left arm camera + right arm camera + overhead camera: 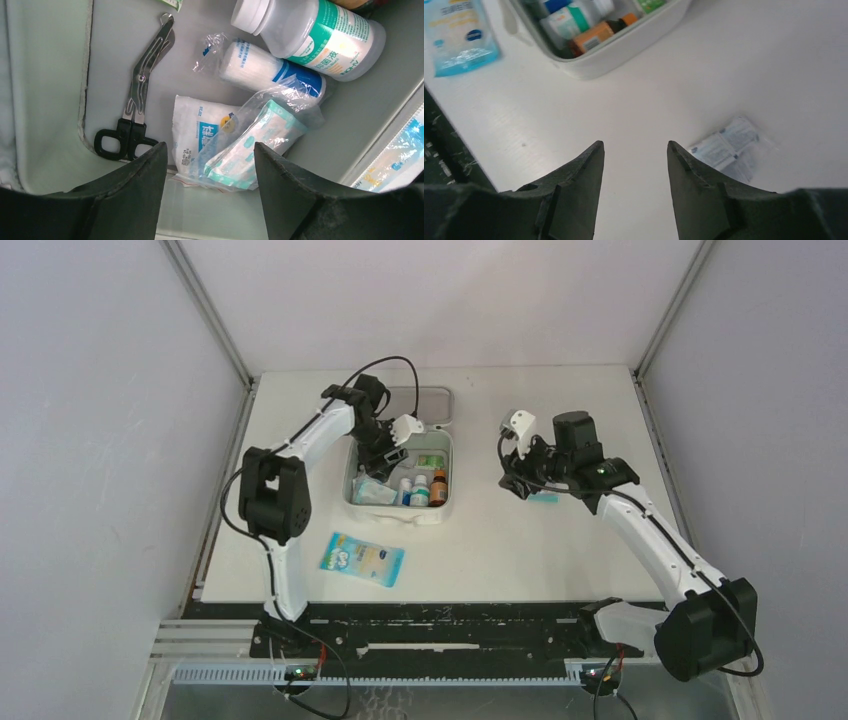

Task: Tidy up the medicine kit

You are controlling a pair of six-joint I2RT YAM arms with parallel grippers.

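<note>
The medicine kit (395,512), a white soft case, lies open with its lid (425,400) flat behind it. My left gripper (385,458) hangs inside it, open and empty. In the left wrist view the left gripper (210,147) is above a clear bag of teal sachets (255,145) and a white packet (197,130), with the kit's pale lining (50,100) to the left. Black-handled scissors (137,95), a gauze roll (270,70) and a white bottle (310,35) lie beyond. My right gripper (635,145) is open over bare table, just left of a small clear packet (729,150).
A blue-and-white flat packet (362,559) lies on the table in front of the kit, near the left arm's base. The small clear packet (545,497) sits right of the kit under the right wrist. Grey walls close in the table on three sides.
</note>
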